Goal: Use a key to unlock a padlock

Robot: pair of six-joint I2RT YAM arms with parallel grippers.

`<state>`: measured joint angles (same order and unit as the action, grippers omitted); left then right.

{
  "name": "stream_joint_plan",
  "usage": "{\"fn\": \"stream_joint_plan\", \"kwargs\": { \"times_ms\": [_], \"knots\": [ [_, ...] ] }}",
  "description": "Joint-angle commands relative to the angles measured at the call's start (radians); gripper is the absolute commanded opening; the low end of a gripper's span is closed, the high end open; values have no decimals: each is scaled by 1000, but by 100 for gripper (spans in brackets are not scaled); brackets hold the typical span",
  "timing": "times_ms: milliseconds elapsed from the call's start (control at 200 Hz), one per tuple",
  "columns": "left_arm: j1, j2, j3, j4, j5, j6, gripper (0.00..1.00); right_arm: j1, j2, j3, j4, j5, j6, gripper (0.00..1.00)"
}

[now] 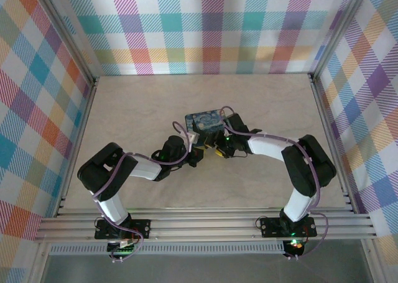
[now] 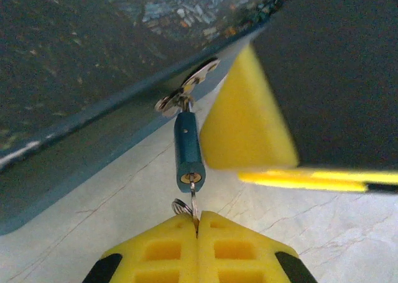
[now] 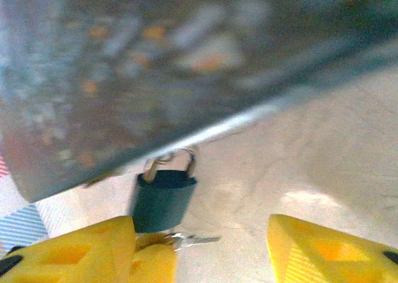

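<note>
close view from the left wrist: the left hand (image 2: 198,226), its yellow padded fingers (image 2: 161,252) pressed tight together, pinches a small silvery metal key (image 2: 194,199). the key's blade reaches into the keyhole at the base of a tiny blue-bodied padlock with a silvery shackle (image 2: 188,146). the shackle is threaded through the metal hasp (image 2: 204,70) of a dark blue-green tin printed with a swirly night-sky painting (image 2: 74,65), which rests on a pale marbled counter (image 2: 311,233).

from above, the tin lies just toward 12 o'clock of the counter's middle. the lock hangs at its 6 o'clock edge, between the two hands. the right hand (image 3: 202,255) stands partly wide and holds nothing, with the lock just ahead of its gap, nearer the 9 o'clock finger.

the step in hand looks like turning the key. the next move likely calls for rolling the left wrist about the key's line without drawing the blade out. the right hand probably needs to close on the lock body so it cannot spin.
</note>
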<state>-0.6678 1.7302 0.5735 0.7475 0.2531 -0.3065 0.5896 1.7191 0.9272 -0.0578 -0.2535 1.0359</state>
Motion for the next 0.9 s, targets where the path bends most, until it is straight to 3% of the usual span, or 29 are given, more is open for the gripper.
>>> {"fn": "stream_joint_plan", "kwargs": {
  "times_ms": [0, 275, 895],
  "knots": [
    [21, 35, -23, 159, 69, -134, 0, 7, -33, -50, 127, -6, 70, 56],
    [63, 80, -19, 206, 159, -190, 0, 10, -32, -104, 243, 12, 110, 52],
    [65, 98, -24, 230, 179, -212, 0, 13, 31, -63, 264, -4, 117, 53]
  ]
}}
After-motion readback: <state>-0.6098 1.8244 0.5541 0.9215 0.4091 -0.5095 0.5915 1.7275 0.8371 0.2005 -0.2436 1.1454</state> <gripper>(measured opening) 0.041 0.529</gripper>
